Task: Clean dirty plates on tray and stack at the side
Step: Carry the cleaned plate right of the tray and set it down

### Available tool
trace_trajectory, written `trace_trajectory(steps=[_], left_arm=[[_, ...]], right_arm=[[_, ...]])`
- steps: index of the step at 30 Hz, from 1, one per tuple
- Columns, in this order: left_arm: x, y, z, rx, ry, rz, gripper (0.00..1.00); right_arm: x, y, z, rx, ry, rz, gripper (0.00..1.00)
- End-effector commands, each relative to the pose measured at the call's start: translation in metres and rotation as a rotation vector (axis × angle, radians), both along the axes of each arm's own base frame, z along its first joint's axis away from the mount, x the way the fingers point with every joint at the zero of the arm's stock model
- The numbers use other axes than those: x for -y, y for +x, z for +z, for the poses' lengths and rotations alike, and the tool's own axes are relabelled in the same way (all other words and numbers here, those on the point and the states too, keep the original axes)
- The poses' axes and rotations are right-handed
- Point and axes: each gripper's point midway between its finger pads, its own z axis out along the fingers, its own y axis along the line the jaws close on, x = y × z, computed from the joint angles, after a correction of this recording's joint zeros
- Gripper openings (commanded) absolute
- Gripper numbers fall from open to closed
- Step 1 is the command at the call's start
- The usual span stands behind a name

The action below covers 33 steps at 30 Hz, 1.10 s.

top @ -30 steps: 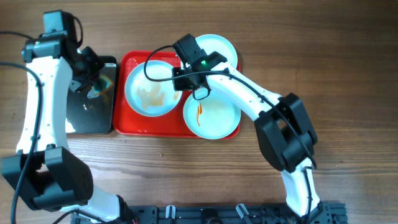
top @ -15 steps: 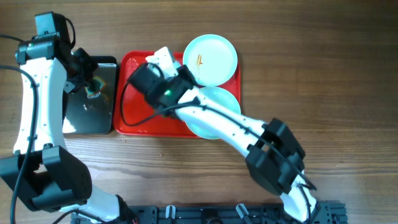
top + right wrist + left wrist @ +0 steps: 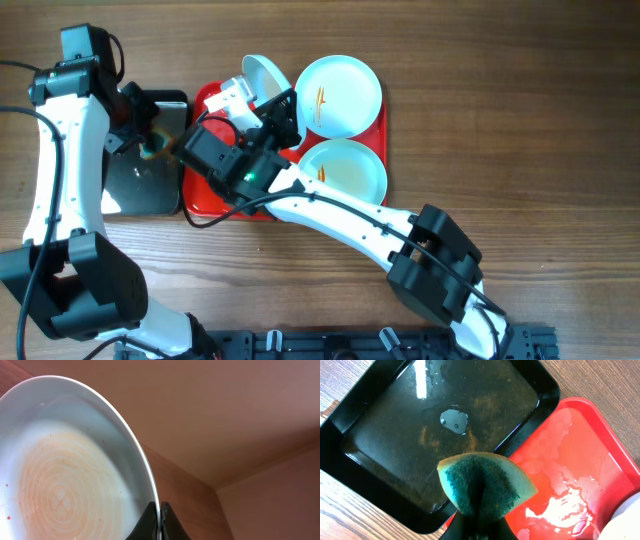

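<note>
- Spreading across the table's middle, the red tray [image 3: 207, 102] is carrying two plates on its right half. The far plate [image 3: 340, 95] is showing an orange streak, and the near plate [image 3: 345, 170] is looking paler.
- The black tray [image 3: 140, 190] is lying just beside the red one, on its left.
- The right gripper [image 3: 160, 510] is pinching the rim of the lifted plate [image 3: 263, 72]. It is holding the plate steeply tilted above the red tray's far left corner, with orange rings showing on the plate's face.
- The left gripper [image 3: 479, 527] is clamping a folded green sponge [image 3: 485, 482] over the black tray's edge. The lifted plate is lying near, to its right, so the wipe is probably falling to this arm.
- The right arm is hiding the red tray's centre, and which way the smeared face is turning is proving hard to tell from overhead.
</note>
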Motion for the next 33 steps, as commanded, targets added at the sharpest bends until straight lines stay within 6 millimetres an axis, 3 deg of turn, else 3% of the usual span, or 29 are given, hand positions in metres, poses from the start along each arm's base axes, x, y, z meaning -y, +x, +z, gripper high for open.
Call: trace_trajectory(steps=[1,5,8,10,12,15,18,21,22,24,26,27,29,30,33], left_arm=[[-0.003,-0.001,-0.005,-0.015,0.013,-0.001,0.04],[-0.003,-0.001,-0.005,-0.015,0.013,-0.001,0.04],[-0.003,-0.001,-0.005,-0.015,0.013,-0.001,0.04],[-0.003,-0.001,-0.005,-0.016,0.012,-0.001,0.04],[-0.003,-0.001,-0.006,-0.017,0.012,-0.001,0.04],[-0.003,-0.002,-0.006,-0.02,0.012,-0.002,0.04],[-0.003,-0.003,-0.006,-0.022,0.011,-0.002,0.04],[-0.003,-0.003,-0.006,-0.022,0.012,-0.002,0.04],[-0.003,-0.003,-0.006,-0.022,0.012,-0.002,0.04],[-0.003,-0.001,-0.006,-0.017,0.013,-0.002,0.04],[-0.003,-0.001,-0.006,-0.014,0.013,-0.002,0.04],[-0.003,-0.001,-0.006,-0.014,0.013,-0.002,0.04],[-0.003,-0.001,-0.006,-0.015,0.013,-0.002,0.04],[-0.003,-0.001,-0.006,-0.015,0.013,-0.001,0.04],[-0.003,-0.001,-0.006,-0.015,0.013,-0.001,0.04]], right_arm=[[0.007,-0.003,0.034,0.066,0.038,-0.028,0.04],[-0.001,-0.001,0.024,0.015,0.068,0.018,0.04],[-0.013,0.0,-0.003,-0.121,0.161,0.102,0.04],[-0.02,-0.002,-0.031,-0.335,0.313,0.192,0.04],[-0.014,0.0,-0.038,-0.49,0.47,0.233,0.04],[0.017,0.014,-0.027,-0.634,0.691,0.25,0.04],[0.068,0.029,-0.01,-0.733,0.885,0.233,0.04],[0.16,0.045,-0.011,-0.738,0.963,0.036,0.04],[0.205,0.05,-0.017,-0.734,0.978,-0.058,0.04],[0.266,0.052,-0.032,-0.72,1.018,-0.202,0.04],[0.313,0.05,-0.048,-0.701,1.094,-0.31,0.05],[0.346,0.047,-0.066,-0.675,1.163,-0.396,0.04],[0.373,0.04,-0.086,-0.658,1.226,-0.469,0.04],[0.386,0.033,-0.106,-0.658,1.258,-0.504,0.04],[0.393,0.016,-0.141,-0.681,1.288,-0.57,0.04]])
